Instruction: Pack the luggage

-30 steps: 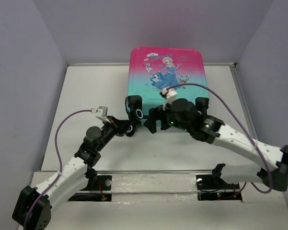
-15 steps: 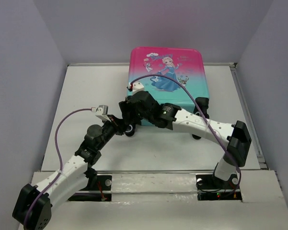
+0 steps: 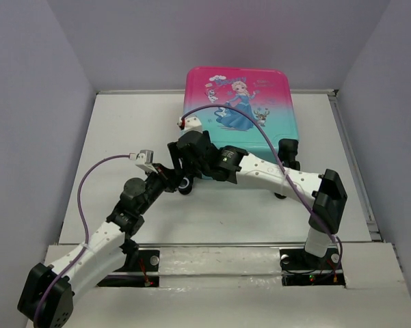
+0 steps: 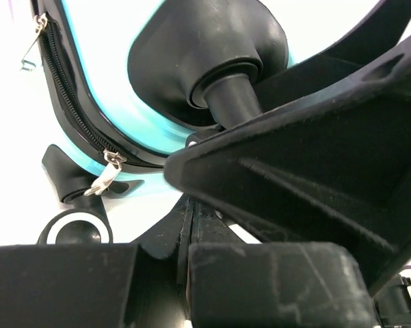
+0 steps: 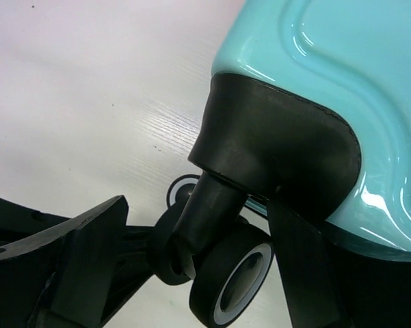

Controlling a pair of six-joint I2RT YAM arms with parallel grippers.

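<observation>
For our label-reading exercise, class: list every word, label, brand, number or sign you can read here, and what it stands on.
Nothing is readable.
The luggage has small lettering beside its printed princess, too blurred to read.
The wrist views show no text.

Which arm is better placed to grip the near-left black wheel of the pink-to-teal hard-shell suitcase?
Right, probably: the right gripper, open, straddles the stem of the black wheel at the suitcase corner; the left gripper is shut, just short of it.

1 luggage (image 3: 241, 113), 2 grippers (image 3: 182, 183) (image 3: 180, 159), 1 table (image 3: 123, 137)
</observation>
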